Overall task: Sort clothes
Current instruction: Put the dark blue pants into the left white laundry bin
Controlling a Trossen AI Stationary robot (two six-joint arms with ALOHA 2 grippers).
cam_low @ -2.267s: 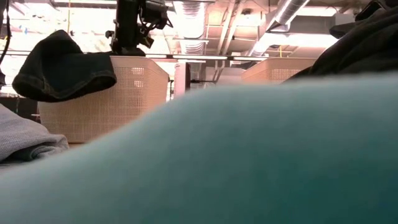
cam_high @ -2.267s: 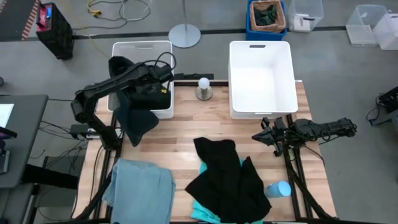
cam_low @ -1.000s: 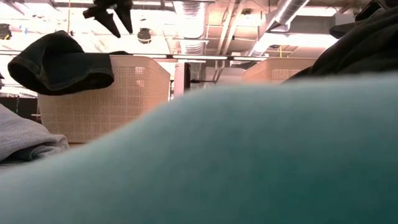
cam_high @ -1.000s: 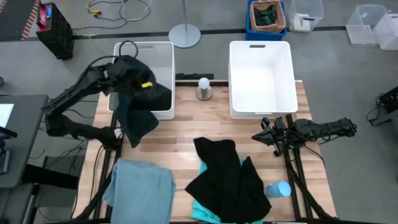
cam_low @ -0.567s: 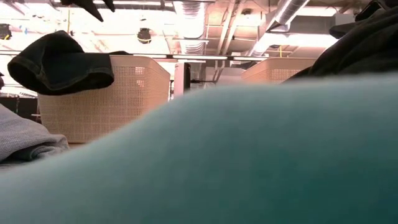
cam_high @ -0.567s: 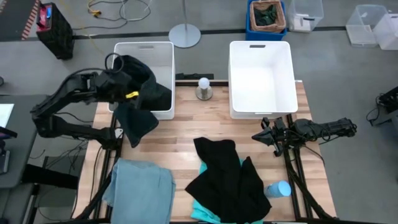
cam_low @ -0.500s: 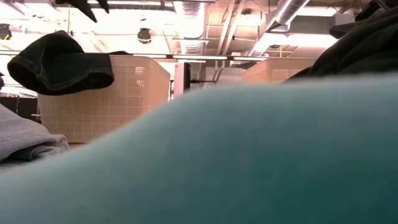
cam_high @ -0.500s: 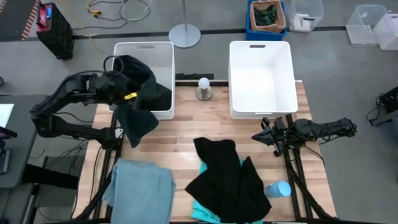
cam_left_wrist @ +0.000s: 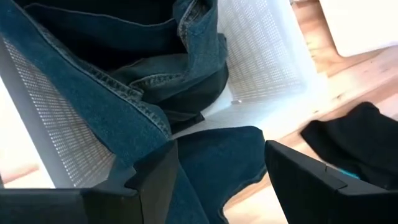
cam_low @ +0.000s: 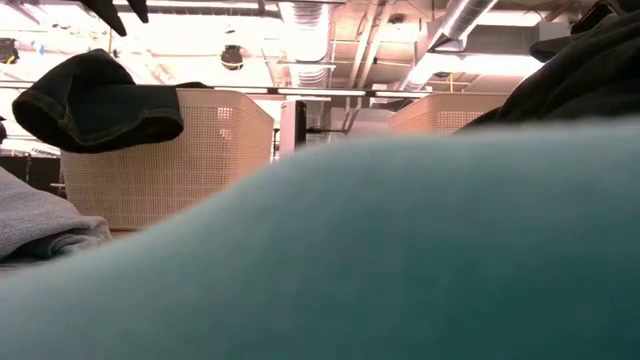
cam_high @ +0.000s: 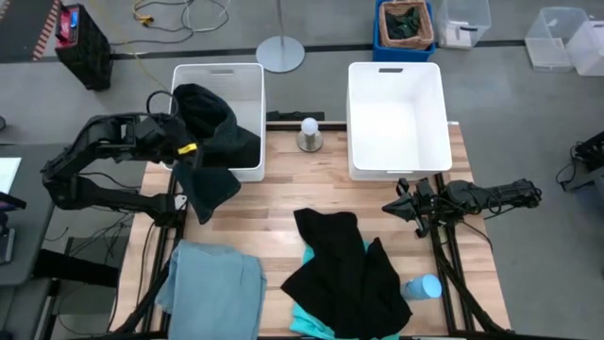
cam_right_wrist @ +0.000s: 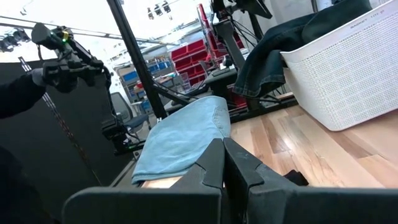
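At ten o'clock on the table [cam_high: 283, 194], the left gripper [cam_high: 189, 149] hovered partly open and empty beside the left bin [cam_high: 247, 85], where the dark teal-green garment [cam_high: 209, 142] hung over the rim. Its wrist view alone showed denim seams (the overhead showed only dark cloth). At four o'clock the right gripper [cam_high: 399, 206] rested shut, holding nothing. The black garment [cam_high: 344, 269] covered the bright turquoise garment [cam_high: 311, 324] at six o'clock; the dusty grey-blue garment [cam_high: 212, 288] lay at seven o'clock.
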